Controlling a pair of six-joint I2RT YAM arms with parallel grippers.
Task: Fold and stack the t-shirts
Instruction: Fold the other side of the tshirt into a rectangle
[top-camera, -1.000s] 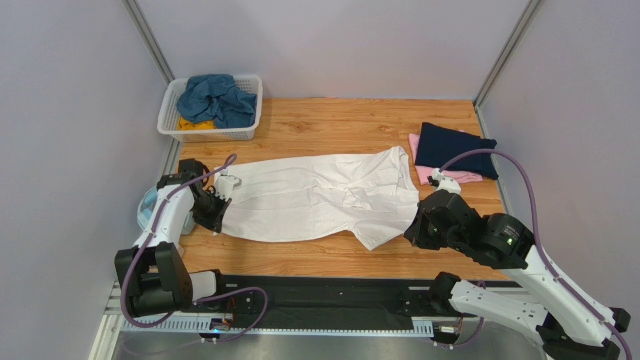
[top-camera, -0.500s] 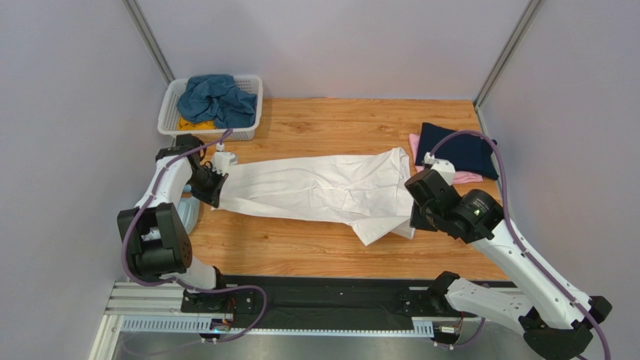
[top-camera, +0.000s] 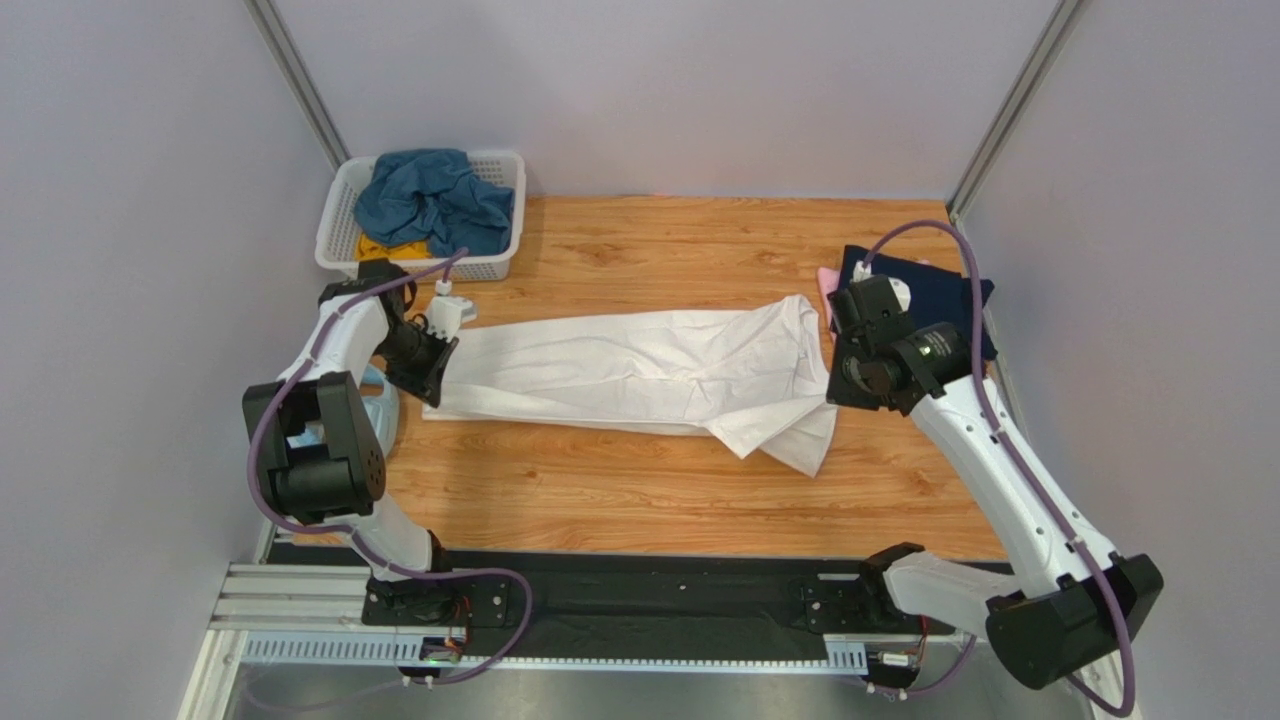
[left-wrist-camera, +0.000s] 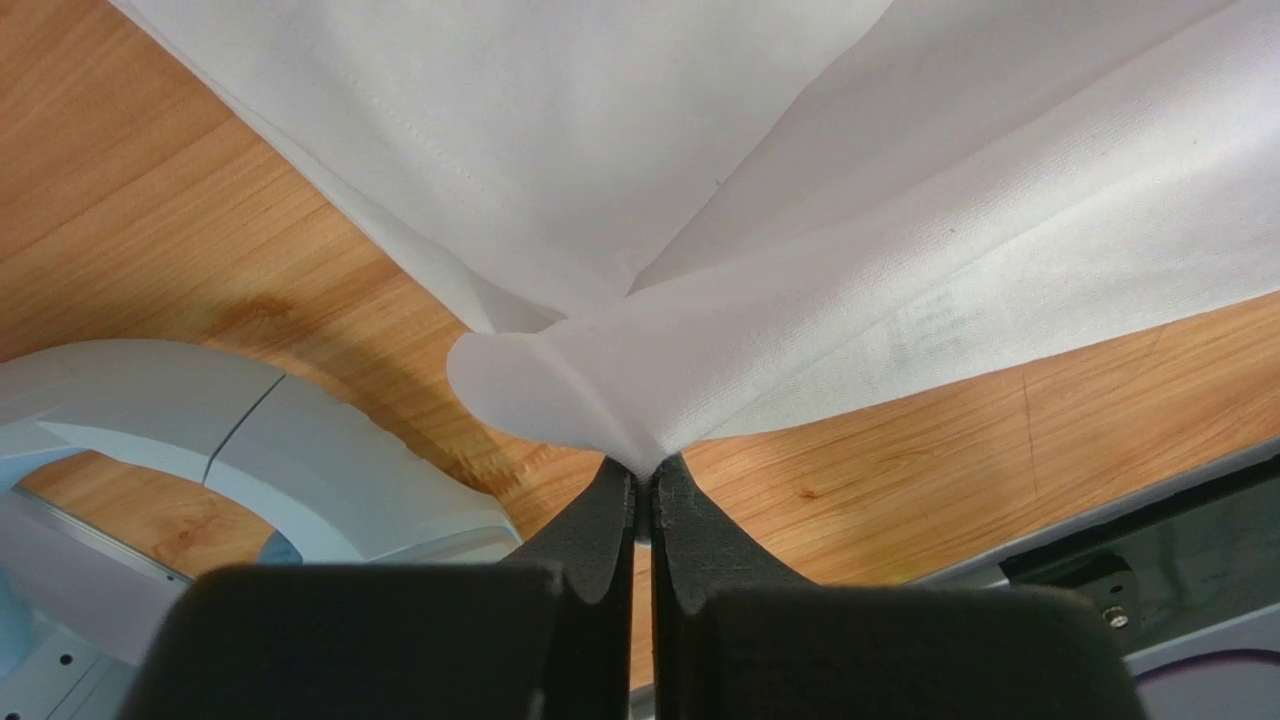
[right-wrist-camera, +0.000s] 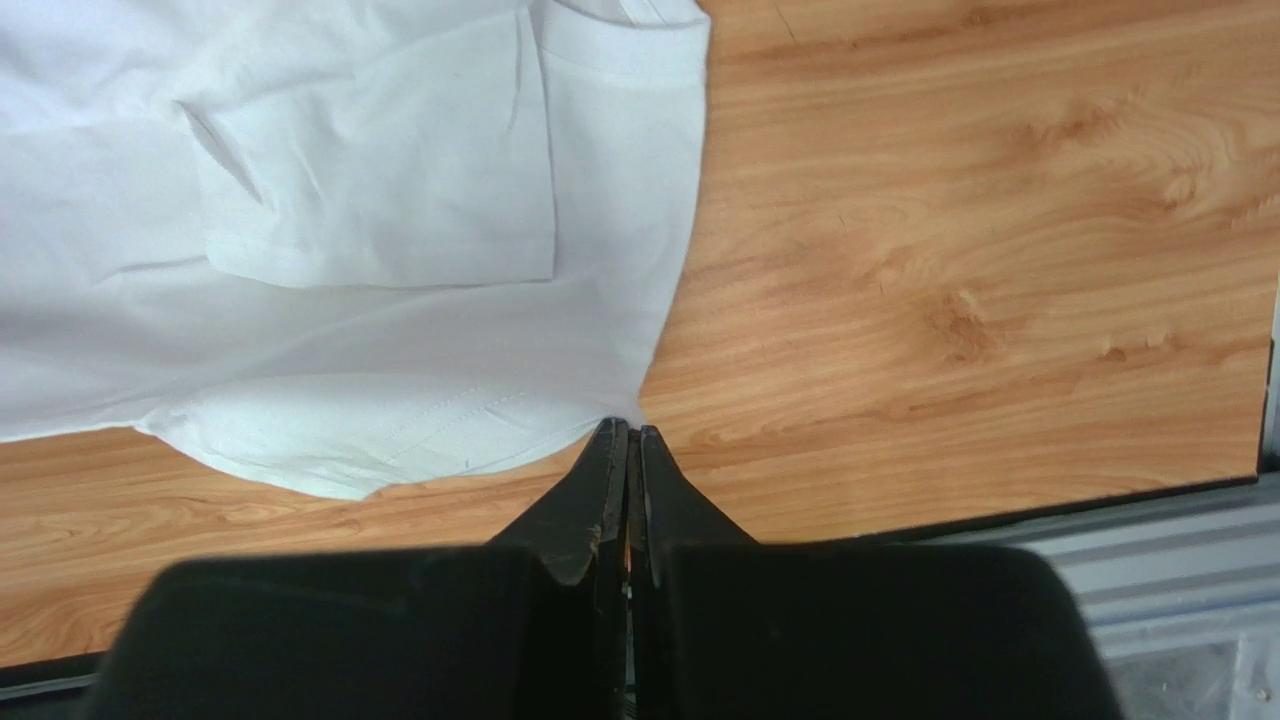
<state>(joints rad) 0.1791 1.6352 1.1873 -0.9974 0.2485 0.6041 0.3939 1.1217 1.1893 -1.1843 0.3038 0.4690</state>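
Left gripper (left-wrist-camera: 649, 477) clenches a bunched edge of the white t-shirt (top-camera: 631, 375) lying on the table (top-camera: 601, 503). Right gripper (right-wrist-camera: 628, 438), clamped, nips its shoulder edge, barely visibly; its arm (top-camera: 992, 450) hides most of the navy t-shirt (top-camera: 924, 282).

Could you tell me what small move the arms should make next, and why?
Probably carry both pinched edges slightly toward the back of the table and lower them together. The left gripper and right gripper are each shut on an edge of the white t-shirt, and a sleeve flops out on the near side, so the lengthwise fold is not laid flat yet.
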